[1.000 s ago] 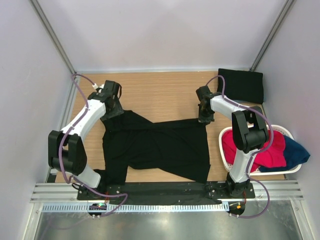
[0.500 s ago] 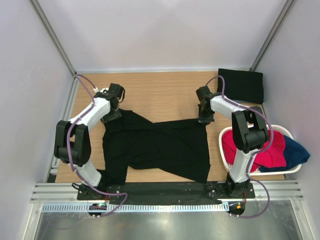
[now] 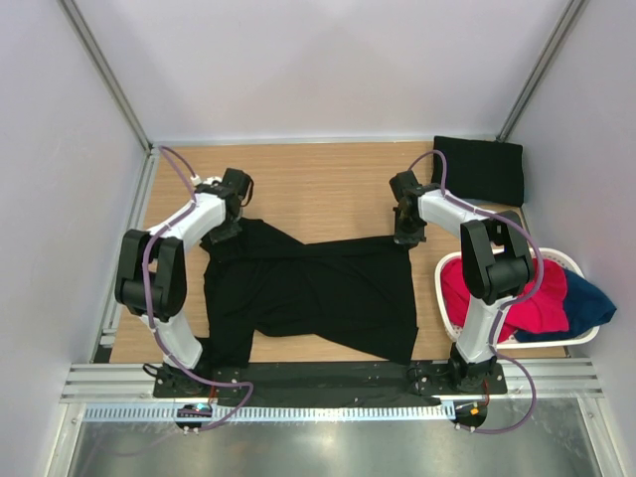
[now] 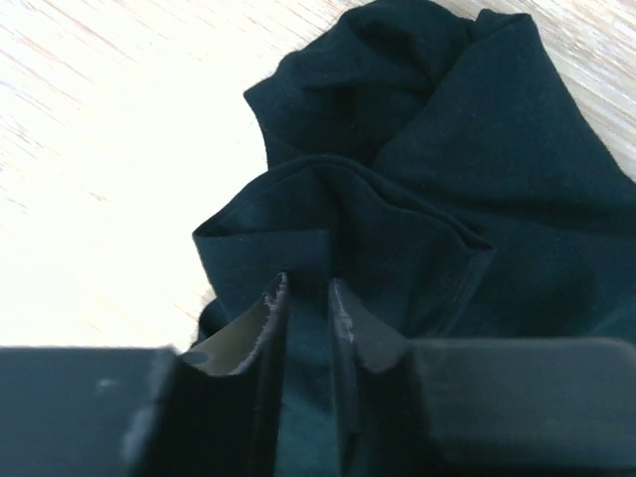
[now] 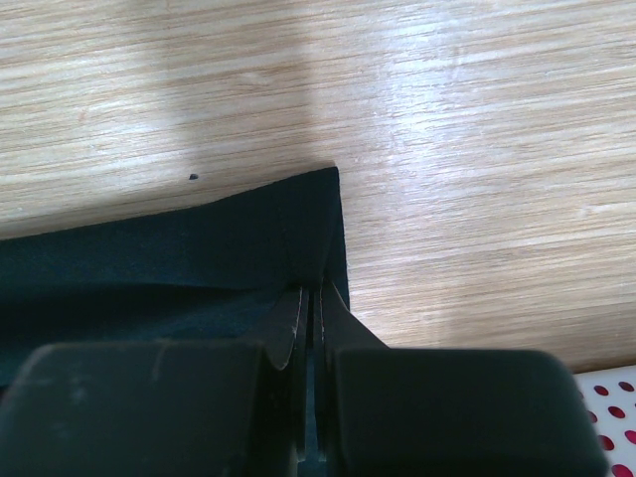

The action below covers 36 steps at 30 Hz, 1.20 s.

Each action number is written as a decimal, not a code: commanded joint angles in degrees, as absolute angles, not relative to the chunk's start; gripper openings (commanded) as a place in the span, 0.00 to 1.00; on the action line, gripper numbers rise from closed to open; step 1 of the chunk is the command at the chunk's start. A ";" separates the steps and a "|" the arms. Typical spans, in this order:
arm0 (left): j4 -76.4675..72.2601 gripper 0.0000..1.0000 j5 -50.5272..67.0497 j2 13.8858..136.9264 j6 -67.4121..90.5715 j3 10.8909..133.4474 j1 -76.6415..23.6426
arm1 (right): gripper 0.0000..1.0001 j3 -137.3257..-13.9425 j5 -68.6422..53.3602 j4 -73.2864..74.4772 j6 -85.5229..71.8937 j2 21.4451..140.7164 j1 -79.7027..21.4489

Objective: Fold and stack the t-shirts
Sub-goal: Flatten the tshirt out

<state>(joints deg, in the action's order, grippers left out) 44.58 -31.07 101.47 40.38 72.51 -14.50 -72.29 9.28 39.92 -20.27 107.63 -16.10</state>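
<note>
Arms stretched forward | left gripper (image 4: 308, 290) pinching t-shirt (image 3: 318, 288) bunched edge | right gripper (image 5: 310, 294) pinching far corner

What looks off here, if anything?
The spread t-shirt lies skewed and bunched: rumpled folds at the left gripper, a flat corner at the right gripper. Also, blue cloth spills over the basket rim.
</note>
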 commanded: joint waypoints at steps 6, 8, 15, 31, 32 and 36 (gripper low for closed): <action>41.84 0.00 -30.43 95.47 38.33 74.35 -13.11 | 0.01 -78.11 10.20 42.97 -19.78 105.39 -15.91; 41.31 0.00 -28.14 92.56 35.87 76.28 -11.52 | 0.01 -83.81 9.41 45.25 -19.34 104.68 -15.82; 32.18 0.00 -17.51 77.97 19.61 85.33 -2.74 | 0.01 -106.41 9.67 49.74 -16.97 101.95 -15.03; 28.54 0.00 5.95 73.84 1.22 118.21 3.34 | 0.01 -126.57 8.02 45.53 -13.27 93.00 -12.13; 29.52 0.00 7.54 73.13 1.93 115.69 3.34 | 0.01 -122.91 6.69 45.53 -13.97 92.38 -12.13; 31.47 0.01 15.44 68.56 10.35 98.92 3.25 | 0.01 -109.98 -1.30 44.74 -17.13 89.04 -12.13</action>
<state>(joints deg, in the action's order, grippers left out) 25.43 6.31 69.19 5.69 108.29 3.14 -117.01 5.56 45.80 -15.20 90.24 -12.23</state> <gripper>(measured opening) 0.010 0.042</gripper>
